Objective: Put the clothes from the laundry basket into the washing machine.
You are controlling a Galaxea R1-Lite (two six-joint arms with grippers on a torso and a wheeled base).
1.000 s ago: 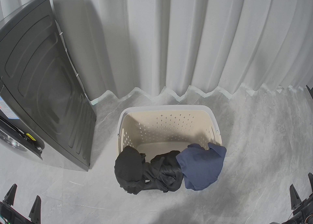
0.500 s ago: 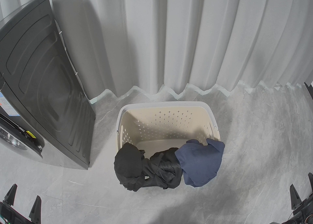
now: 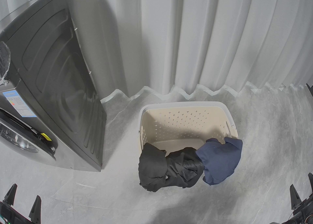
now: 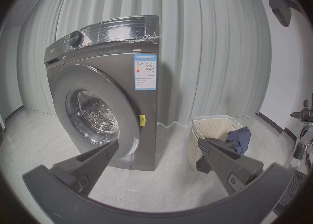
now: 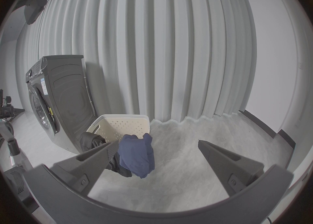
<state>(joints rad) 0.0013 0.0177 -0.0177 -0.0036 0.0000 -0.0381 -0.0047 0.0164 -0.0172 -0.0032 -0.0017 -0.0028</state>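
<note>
Fingers (image 4: 94, 162) of our left gripper (image 4: 157, 142) and our right gripper (image 5: 157, 143) were spread wide, holding nothing. We saw a black crumpled garment (image 3: 169, 169) and a navy blue cloth garment (image 3: 220, 162) draped over the near rim of the cream perforated plastic laundry basket (image 3: 184, 104), near the dark grey front-loading washing machine (image 3: 52, 87).

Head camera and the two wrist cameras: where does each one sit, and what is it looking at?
Head view: up high, looking down at the laundry basket and washing machine; the left gripper and right gripper tips show at the bottom corners.
Left wrist view: low behind the open left gripper, facing the washing machine's front.
Right wrist view: low behind the open right gripper, facing the basket and curtain.
Shared: all three see the basket's blue garment.
</note>
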